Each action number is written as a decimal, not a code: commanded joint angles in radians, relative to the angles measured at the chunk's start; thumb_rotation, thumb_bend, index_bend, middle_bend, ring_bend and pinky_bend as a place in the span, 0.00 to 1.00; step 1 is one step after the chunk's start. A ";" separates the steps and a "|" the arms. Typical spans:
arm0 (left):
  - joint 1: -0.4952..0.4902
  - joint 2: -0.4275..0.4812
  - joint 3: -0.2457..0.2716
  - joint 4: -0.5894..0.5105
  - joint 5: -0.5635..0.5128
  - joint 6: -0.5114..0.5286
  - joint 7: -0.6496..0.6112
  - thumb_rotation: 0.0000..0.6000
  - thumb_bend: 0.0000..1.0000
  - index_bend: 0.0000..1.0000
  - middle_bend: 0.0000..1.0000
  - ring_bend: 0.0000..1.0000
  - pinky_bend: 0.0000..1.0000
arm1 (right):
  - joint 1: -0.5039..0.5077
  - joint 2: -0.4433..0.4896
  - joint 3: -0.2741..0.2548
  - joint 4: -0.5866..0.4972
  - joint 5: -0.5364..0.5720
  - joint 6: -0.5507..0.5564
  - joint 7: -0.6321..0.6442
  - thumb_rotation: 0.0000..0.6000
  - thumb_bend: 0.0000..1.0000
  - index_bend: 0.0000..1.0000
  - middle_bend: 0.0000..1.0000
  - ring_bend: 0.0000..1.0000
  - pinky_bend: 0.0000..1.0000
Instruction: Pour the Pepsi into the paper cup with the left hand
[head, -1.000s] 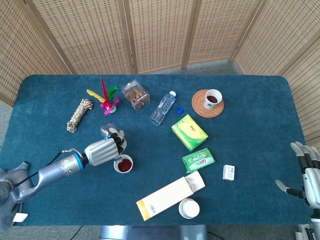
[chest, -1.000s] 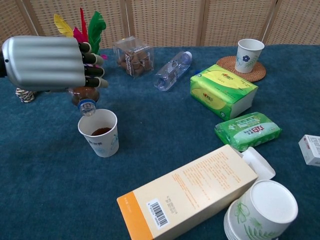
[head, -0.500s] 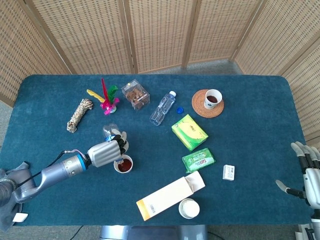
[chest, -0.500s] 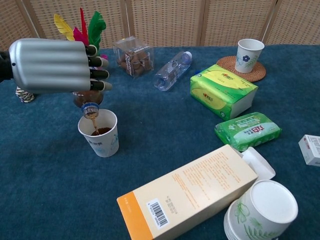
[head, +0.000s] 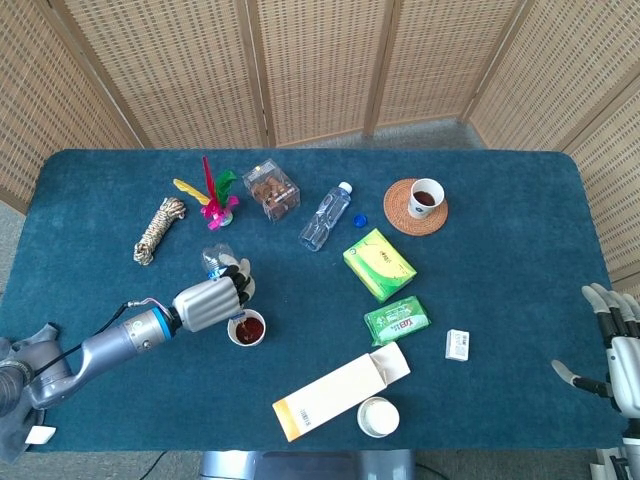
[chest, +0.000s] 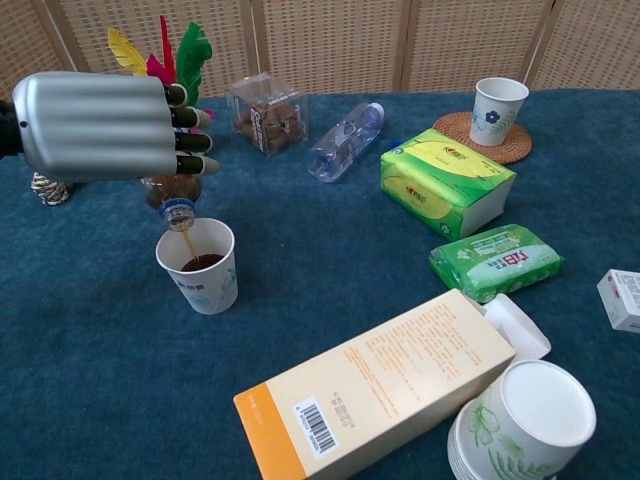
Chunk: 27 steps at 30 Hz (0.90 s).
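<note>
Left hand (chest: 95, 125) wraps the Pepsi bottle (chest: 176, 196), fingers closed round it, neck tipped down over the cup (chest: 198, 266). Bottle mouth sits just above the far-left rim, cola inside the cup.

Your risks:
- Mouth is close to the rim's edge; drift left and the stream lands on the cloth (chest: 90, 370), which looks like felt and would soak it.
- Paper cup is light and thin-walled; a knock from the neck would tip it.
- Tilt steeper and the cola may gulp and splash.
- Bottle is smooth clear plastic; how firmly you hold it is hard to tell, the hand hides most of it.

Nearest you: stacked cups (chest: 525, 420), glossy carton (chest: 385, 385) lying flat. Farther: soft tissue packs (chest: 495, 262), boxy green one (chest: 445, 180). Right hand (head: 618, 345) spread, idle at the table edge.
</note>
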 joint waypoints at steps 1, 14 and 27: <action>-0.002 0.001 0.001 0.001 0.007 0.002 0.004 1.00 0.44 0.44 0.39 0.27 0.43 | 0.001 -0.002 0.000 0.000 0.000 0.000 -0.006 1.00 0.09 0.00 0.00 0.00 0.00; 0.005 -0.009 0.000 -0.003 0.002 0.007 0.009 1.00 0.44 0.44 0.39 0.27 0.43 | 0.000 0.000 0.001 0.000 0.001 -0.001 0.004 1.00 0.09 0.00 0.00 0.00 0.00; 0.075 -0.049 0.011 0.064 -0.040 0.127 -0.170 1.00 0.44 0.44 0.39 0.27 0.44 | 0.000 -0.001 -0.002 -0.001 -0.002 -0.001 -0.003 1.00 0.09 0.00 0.00 0.00 0.00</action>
